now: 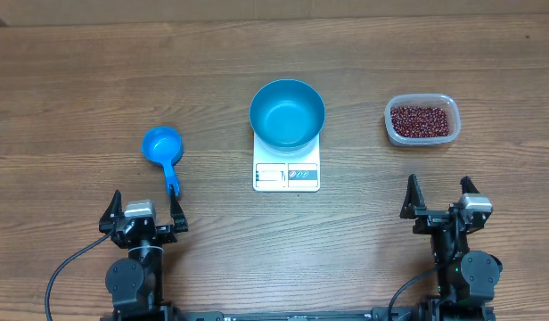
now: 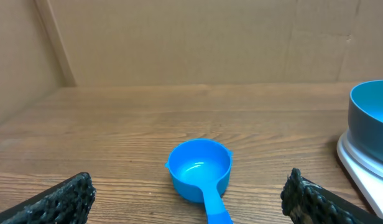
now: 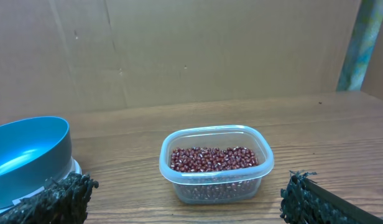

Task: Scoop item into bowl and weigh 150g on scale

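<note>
The blue bowl (image 1: pixel 287 112) (image 2: pixel 373 118) (image 3: pixel 27 158) stands empty on the white scale (image 1: pixel 286 171) (image 2: pixel 364 169) at the table's middle. Dark red-brown beans, the item (image 1: pixel 421 120) (image 3: pixel 213 158), fill a clear plastic tub (image 1: pixel 421 135) (image 3: pixel 215 182) at the right. A small blue scoop (image 1: pixel 163 149) (image 2: pixel 201 171) lies left of the scale, its handle pointing toward my left gripper (image 1: pixel 142 209) (image 2: pixel 191 202). That gripper is open and empty, just short of the handle's end. My right gripper (image 1: pixel 439 194) (image 3: pixel 188 199) is open and empty too, short of the tub.
Brown cardboard walls (image 2: pixel 191 43) (image 3: pixel 179 50) close off the back and left of the wooden table (image 1: pixel 78 80). Both arm bases sit at the near edge.
</note>
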Available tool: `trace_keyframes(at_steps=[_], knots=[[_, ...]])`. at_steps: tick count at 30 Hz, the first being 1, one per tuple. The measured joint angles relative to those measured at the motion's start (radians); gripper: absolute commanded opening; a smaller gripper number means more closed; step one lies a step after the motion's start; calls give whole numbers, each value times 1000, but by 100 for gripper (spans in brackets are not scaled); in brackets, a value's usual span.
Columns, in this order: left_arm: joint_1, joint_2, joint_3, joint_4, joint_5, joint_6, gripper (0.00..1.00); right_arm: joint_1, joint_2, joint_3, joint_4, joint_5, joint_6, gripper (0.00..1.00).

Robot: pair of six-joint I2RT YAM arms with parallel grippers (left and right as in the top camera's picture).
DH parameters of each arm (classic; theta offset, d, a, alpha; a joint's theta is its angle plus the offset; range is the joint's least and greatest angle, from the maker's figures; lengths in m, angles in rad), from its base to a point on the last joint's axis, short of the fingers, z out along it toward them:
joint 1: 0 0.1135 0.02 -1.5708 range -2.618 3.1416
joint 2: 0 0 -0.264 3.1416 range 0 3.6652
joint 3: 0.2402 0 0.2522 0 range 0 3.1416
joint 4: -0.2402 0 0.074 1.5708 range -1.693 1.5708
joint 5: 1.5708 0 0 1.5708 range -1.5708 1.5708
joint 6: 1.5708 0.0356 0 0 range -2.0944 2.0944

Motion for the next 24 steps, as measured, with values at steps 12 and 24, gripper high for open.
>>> trace_keyframes(at_steps=[12,24], knots=[[0,0,0,0,0,0,100,0,0,0,0,0,0,100],[0,0,2,-11,0,0,100,0,0,0,0,0,0,100]])
